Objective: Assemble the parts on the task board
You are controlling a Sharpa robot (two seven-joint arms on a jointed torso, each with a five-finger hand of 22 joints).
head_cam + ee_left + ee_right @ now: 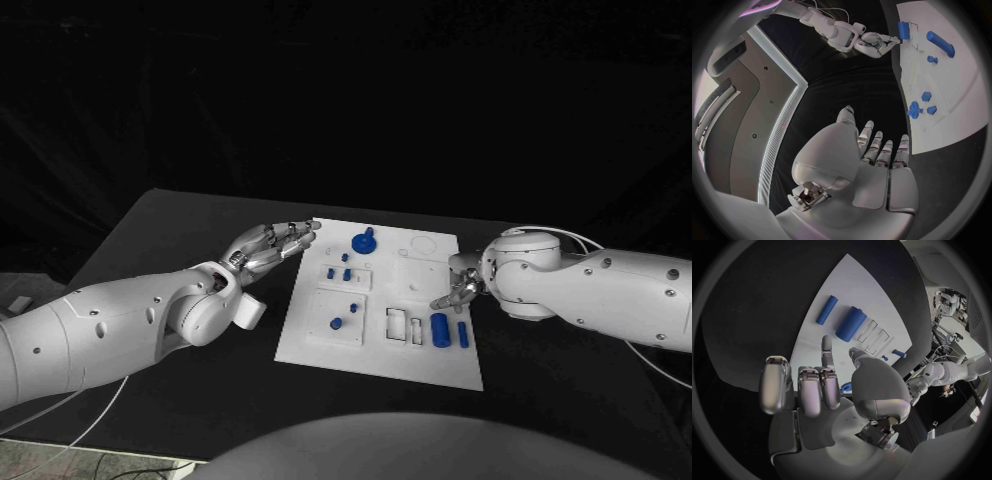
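The black table (173, 215) carries the task board (378, 335), a white rectangular plate lying flat in the middle of it, with shallow recesses and raised outlines moulded into its surface. Its near long edge faces the robot and its left edge runs beside the left hand.

The left hand (271, 246) hovers at the board's far left corner, fingers straight and spread a little apart, holding nothing. The right hand (459, 290) sits over the board's right edge with its fingers curled in; it holds nothing.

On the board, the largest blue part is a thick cylinder (440, 329) lying near the near right corner, with a thinner blue rod (463, 333) just beside it towards the right edge. A blue knob-shaped piece (364, 240) stands near the far edge. Small blue pegs (339, 272) stand in a raised panel left of the middle, and two more stand in a raised panel near the near left corner.
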